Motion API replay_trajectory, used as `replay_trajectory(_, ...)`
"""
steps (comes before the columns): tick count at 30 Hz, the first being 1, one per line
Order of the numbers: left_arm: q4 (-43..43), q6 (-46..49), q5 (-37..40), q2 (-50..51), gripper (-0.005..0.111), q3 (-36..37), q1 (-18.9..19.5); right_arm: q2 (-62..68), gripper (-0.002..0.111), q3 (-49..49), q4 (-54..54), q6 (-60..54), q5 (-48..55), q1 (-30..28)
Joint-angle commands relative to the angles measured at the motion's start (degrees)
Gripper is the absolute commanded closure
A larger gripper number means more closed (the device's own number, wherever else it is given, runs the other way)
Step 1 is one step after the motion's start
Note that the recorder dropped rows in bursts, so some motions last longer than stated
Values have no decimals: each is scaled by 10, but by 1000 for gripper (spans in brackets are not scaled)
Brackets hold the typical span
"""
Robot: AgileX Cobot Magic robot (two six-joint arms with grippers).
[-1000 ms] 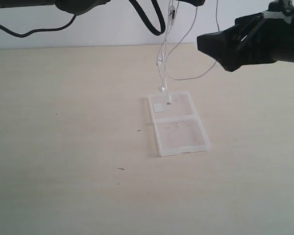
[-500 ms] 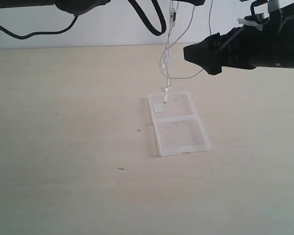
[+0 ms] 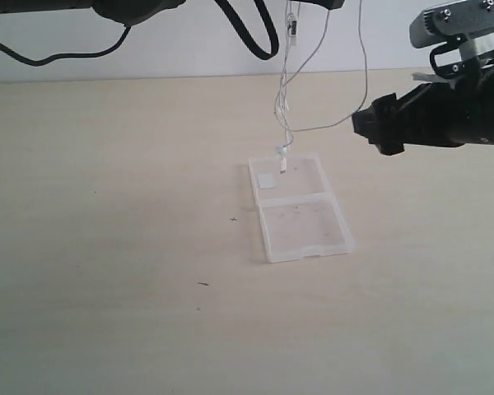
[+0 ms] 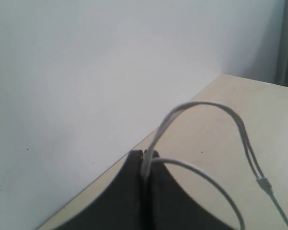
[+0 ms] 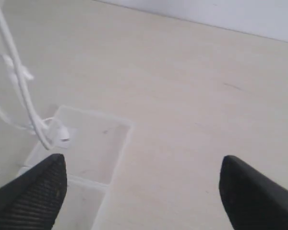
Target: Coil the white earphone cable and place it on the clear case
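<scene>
Pressed together on the white cable (image 4: 201, 104): left gripper (image 4: 146, 162), pinching it at one point, with a loop arching above the jaws and several strands hanging straight below. Spread wide, holding nothing: right gripper (image 5: 141, 191), with the hanging strands ahead and off to one side, outside the gap.

Below the left gripper, flat on the table (image 3: 107, 206): clear case (image 3: 305, 226), both halves laid open. Over the half directly under that gripper, the lowest earbud (image 3: 281, 160), touching the plastic or just clear of it; cannot tell which. Nothing else inside except a small whitish patch (image 3: 267, 181) in that same half.

To gather well: bring the spread jaws around the strands about midway down, close only with every strand inside the gap, then fold the bundle up toward the left gripper. Avoid sideways tugs, likely to drag the earbud and shift the case.
</scene>
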Motion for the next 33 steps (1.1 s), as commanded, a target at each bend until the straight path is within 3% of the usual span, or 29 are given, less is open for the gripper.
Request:
replay_trajectory(1,-3,-7,4,-4,107,-1,2,-3,27,-15,3,31,-38,-14)
replay_trajectory(4,-3,-11,9,-4,107,-1,2,-4,27,-36,3,85,-133,-33)
replay_trajectory(6,-3,-13,9,-4,107,-1,2,-4,27,-44,-53,235,-231,-43)
replay_trajectory(8,-3,-14,8,-4,107,-1,2,-19,27,1,-332,583,-392,-42)
replay_trajectory(9,-3,-14,8,-4,107,-1,2,-26,27,20,-395,645,-411,-42)
replay_trajectory(10,-3,-14,4,-4,107,-1,2,-34,27,61,-534,755,-432,-42)
replay_trajectory(13,-3,-14,-7,-4,107,-1,2,-35,27,115,-799,947,-474,-42)
replay_trajectory(17,-3,-14,-8,-4,107,-1,2,-35,27,171,-1032,1078,-551,-42)
replay_trajectory(25,-3,-14,-6,-4,107,-1,2,-35,27,187,-1072,1229,-580,-42)
replay_trajectory(28,-3,-14,-8,-4,107,-1,2,-35,27,186,-1060,1220,-589,-43)
replay_trajectory(33,-3,-14,-7,-4,107,-1,2,-26,27,186,-997,1157,-520,-43)
